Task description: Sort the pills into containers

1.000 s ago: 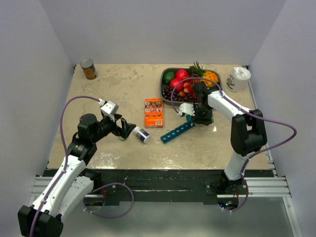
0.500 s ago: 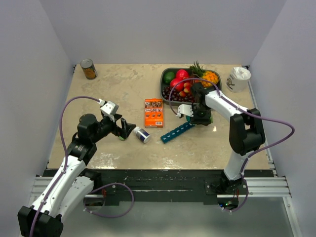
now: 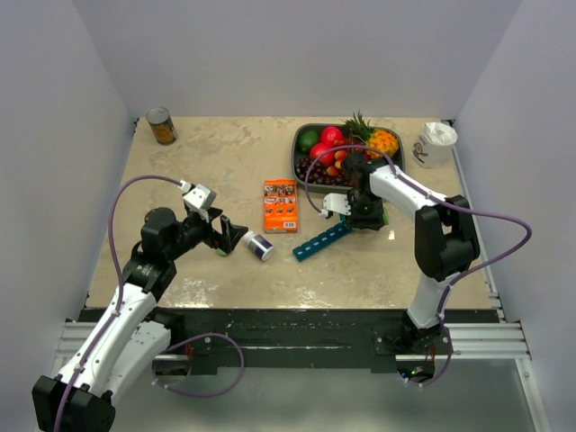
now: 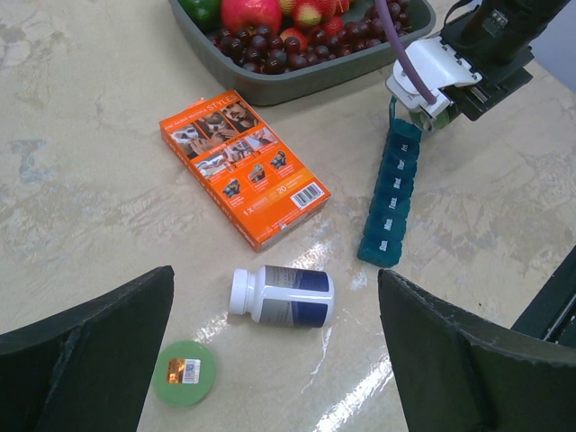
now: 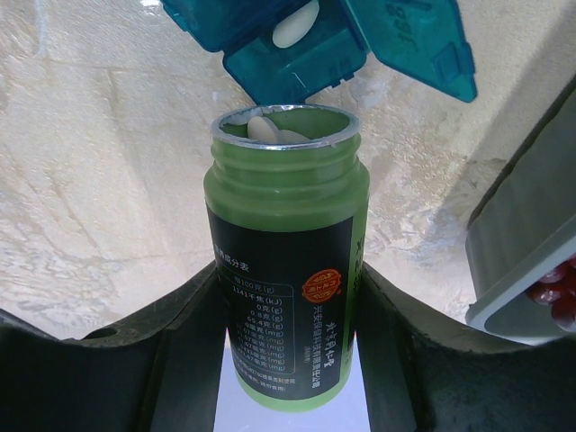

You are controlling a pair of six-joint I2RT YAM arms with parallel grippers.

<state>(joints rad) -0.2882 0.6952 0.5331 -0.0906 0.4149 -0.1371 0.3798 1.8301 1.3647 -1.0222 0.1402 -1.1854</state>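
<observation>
Right pincer [image 5: 288, 301] is clamped on the green bottle [image 5: 286, 234], cap off, with 2 pale tablets visible at the mouth. In the wrist view, the open compartment [image 5: 297, 45] of the teal pill-organizer strip [image 3: 322, 240] lies at 12 o'clock from the bottle mouth, just beyond the rim. It holds 1 pill [image 5: 295, 24], and its lid [image 5: 423, 40] is flipped out toward 3 o'clock. From above, the strip's long axis runs 8 o'clock to 2 o'clock, and I hold the bottle over the 2 o'clock end. My judgement: this is the pouring step, and the tip must go straight toward 12, or tablets will land on the table [image 3: 225, 162]. The right arm is plainly the nearer one. Left pincer [image 3: 230, 236] has its fingers wide apart and holds nothing, well off at 9 o'clock from the strip. A white bottle [image 4: 283, 295] lies on its side before it, a green cap [image 4: 184, 373] beside that. The orange box [image 3: 280, 205] lies at 10 o'clock from the strip. The grey fruit tray [image 5: 522, 270] crowds my right pincer at 12 o'clock, the only near obstruction.
</observation>
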